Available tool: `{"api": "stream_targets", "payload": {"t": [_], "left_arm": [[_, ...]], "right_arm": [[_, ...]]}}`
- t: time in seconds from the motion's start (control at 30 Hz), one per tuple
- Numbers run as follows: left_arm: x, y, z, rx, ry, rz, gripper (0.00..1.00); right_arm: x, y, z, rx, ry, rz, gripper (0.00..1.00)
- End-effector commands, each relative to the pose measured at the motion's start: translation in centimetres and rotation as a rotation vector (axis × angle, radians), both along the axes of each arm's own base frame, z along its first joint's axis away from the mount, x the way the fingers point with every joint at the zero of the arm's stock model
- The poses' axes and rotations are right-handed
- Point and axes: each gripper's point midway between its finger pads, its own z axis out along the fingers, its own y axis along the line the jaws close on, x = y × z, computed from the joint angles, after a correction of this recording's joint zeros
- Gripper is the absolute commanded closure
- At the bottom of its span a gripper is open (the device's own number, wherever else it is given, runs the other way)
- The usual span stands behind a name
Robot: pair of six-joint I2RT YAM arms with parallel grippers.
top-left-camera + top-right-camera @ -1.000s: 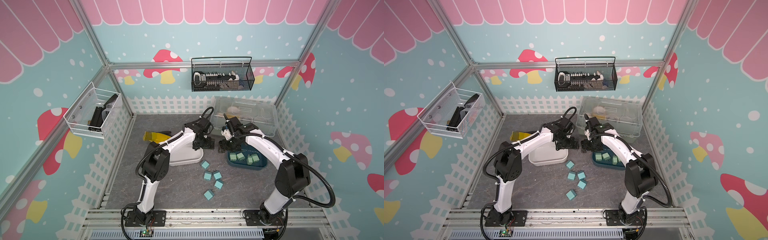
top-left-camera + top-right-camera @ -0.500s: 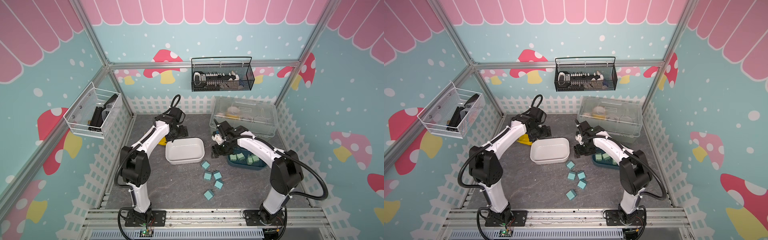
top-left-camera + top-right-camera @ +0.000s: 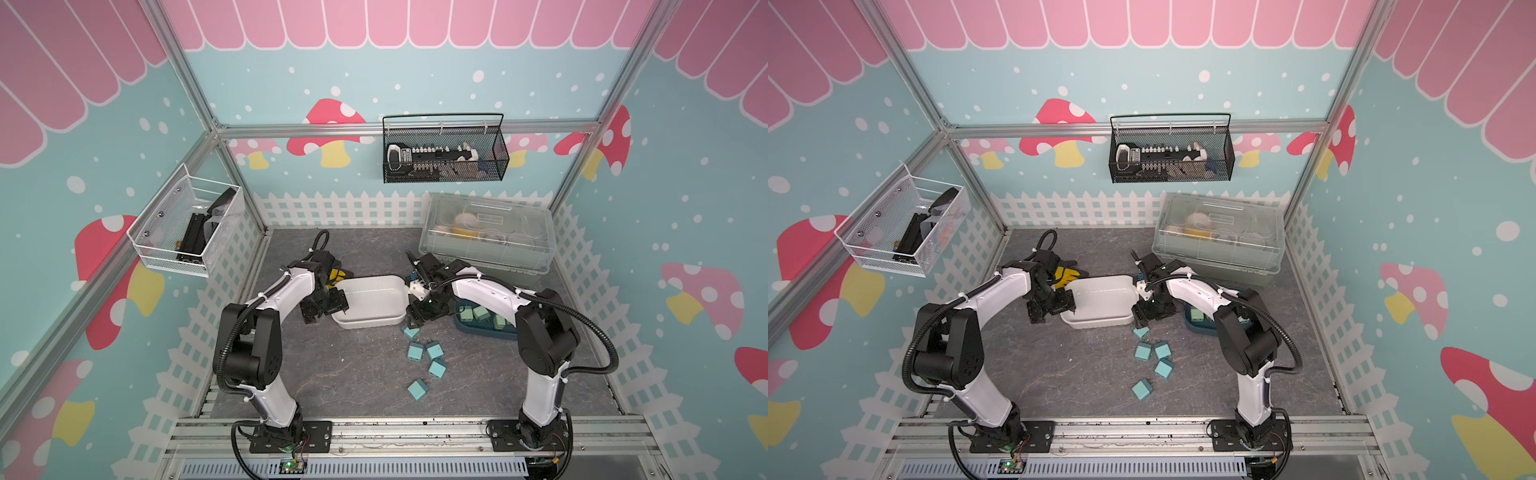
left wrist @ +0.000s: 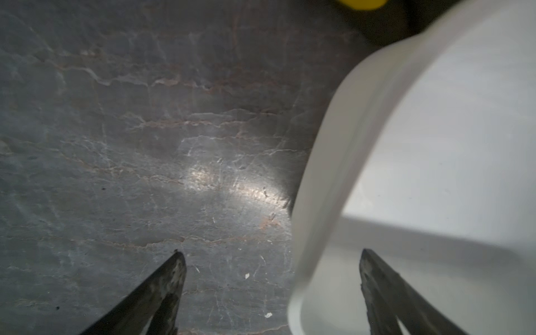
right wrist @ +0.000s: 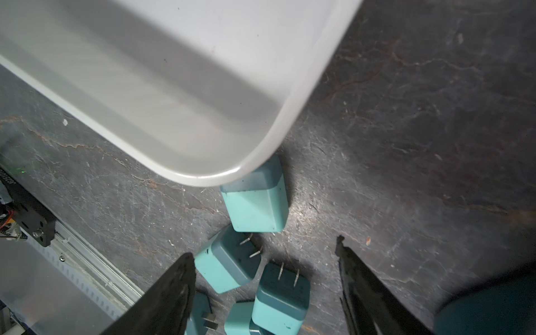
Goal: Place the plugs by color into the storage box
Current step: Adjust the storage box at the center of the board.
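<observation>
A black mesh basket (image 3: 444, 166) hangs above a clear lidded container (image 3: 486, 232); a white wire basket (image 3: 187, 232) hangs well apart.

Plugs (image 3: 435, 351) lie before the tub (image 3: 370, 297), tray (image 3: 482, 334) to its right.

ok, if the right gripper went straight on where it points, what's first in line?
Probably a blue plug: the open right gripper points down at the loose cluster, and that one sits in line between the jaws. Past it, another plug by the tray corner. Height above them unclear.
</observation>
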Motion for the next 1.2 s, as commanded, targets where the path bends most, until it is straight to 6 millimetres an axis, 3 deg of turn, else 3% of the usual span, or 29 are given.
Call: {"api": "stream_targets", "payload": {"t": [0.0, 0.1, 0.23, 0.43, 0.6, 0.73, 0.93, 1.03, 1.17], "left_arm": [[0.5, 1.8, 0.4, 0.010, -0.044, 0.035, 0.10], [0.2, 3.9, 0.9, 0.008, -0.043, 0.110, 0.10], [1.1, 4.9, 2.4, 0.016, -0.071, 0.139, 0.10], [3.0, 3.7, 2.5, -0.052, -0.087, 0.140, 0.10], [4.3, 3.1, 2.2, -0.086, -0.100, 0.118, 0.10], [4.9, 2.8, 1.7, -0.095, -0.093, 0.099, 0.10], [5.4, 1.3, 1.5, -0.115, -0.081, 0.059, 0.10], [5.2, 0.1, 1.4, -0.118, -0.075, 0.035, 0.09], [5.1, -0.8, 1.1, -0.113, -0.066, 0.023, 0.10]], "right_arm": [[-0.2, 1.2, -0.5, 0.015, -0.004, 0.064, 0.25], [-0.4, 1.6, -1.2, 0.005, 0.009, 0.074, 0.25], [-0.2, 1.8, -2.6, -0.021, 0.038, 0.063, 0.25], [0.4, 1.9, -4.0, -0.058, 0.044, 0.065, 0.28], [0.5, 1.0, -5.2, -0.119, 0.056, 0.063, 0.38], [0.4, 0.5, -5.1, -0.137, 0.049, 0.062, 0.48], [-0.2, -1.2, -4.7, -0.186, 0.032, 0.049, 0.53], [-0.6, -1.8, -4.5, -0.194, 0.033, 0.039, 0.53], [-1.0, -2.3, -5.2, -0.216, 0.046, 0.027, 0.40]]}}
